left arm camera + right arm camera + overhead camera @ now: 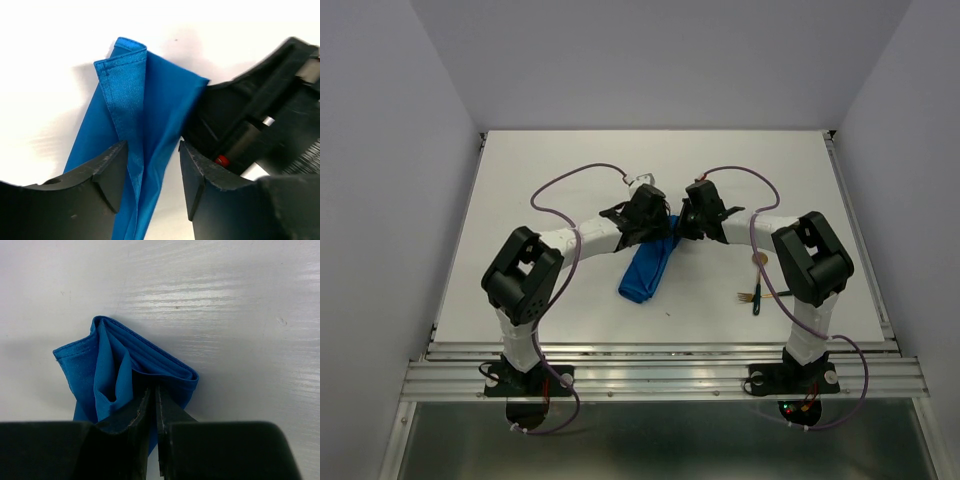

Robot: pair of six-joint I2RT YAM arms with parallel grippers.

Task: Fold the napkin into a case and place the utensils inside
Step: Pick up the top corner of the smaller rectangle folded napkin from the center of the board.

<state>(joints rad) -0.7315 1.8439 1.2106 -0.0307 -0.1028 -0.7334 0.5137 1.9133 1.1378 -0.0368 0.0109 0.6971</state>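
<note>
The blue napkin (645, 268) lies folded into a narrow strip at the table's middle, its far end lifted between the two grippers. My left gripper (656, 226) is open; in the left wrist view its fingers (112, 170) stand on either side of a raised fold of the napkin (150, 90). My right gripper (682, 228) is shut on the napkin's folded end (115, 360), with the jaws pinched together (155, 392). The fork (747, 297) and spoon (758, 262), gold heads and dark handles, lie on the table by the right arm. No finished case shows.
The right gripper's black body (250, 120) sits close beside the left gripper's right finger. The white table (570, 170) is walled on the left, right and back. The right arm's elbow (812, 258) stands just right of the utensils.
</note>
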